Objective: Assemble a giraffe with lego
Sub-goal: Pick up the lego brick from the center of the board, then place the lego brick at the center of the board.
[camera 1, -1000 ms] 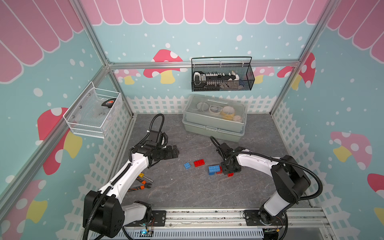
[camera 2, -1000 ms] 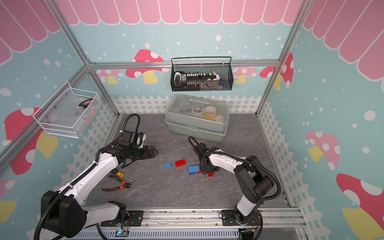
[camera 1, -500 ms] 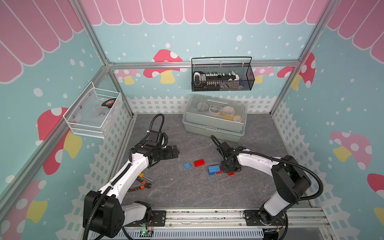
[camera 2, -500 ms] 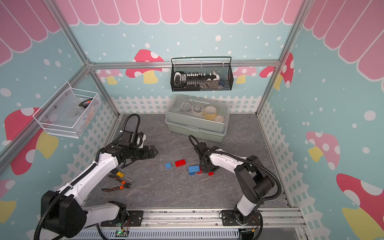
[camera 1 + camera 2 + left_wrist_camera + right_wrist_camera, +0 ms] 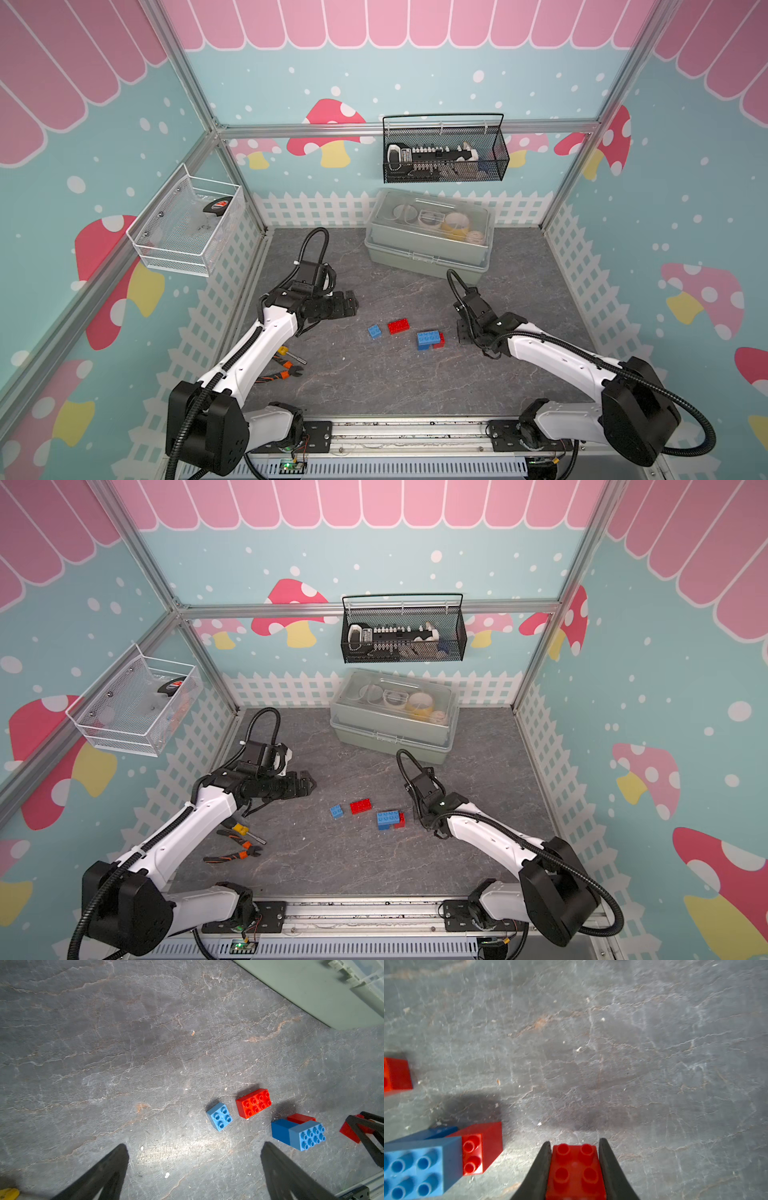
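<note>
Left wrist: one unfinished giraffe (image 5: 305, 1138), three lego bricks (image 5: 254, 1103), one in right claw (image 5: 357, 1118).

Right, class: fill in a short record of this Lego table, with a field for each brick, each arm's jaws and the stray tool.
right jaws: shut on a small red four-stud plastic brick
left jaws: open, holding nothing
small blue four-stud brick: loose, studs up
red eight-stud brick: loose, beside it
blue eight-stud brick: touching a second red brick; joined or not, unclear
orange-handled pliers: lying apart from the bricks
</note>
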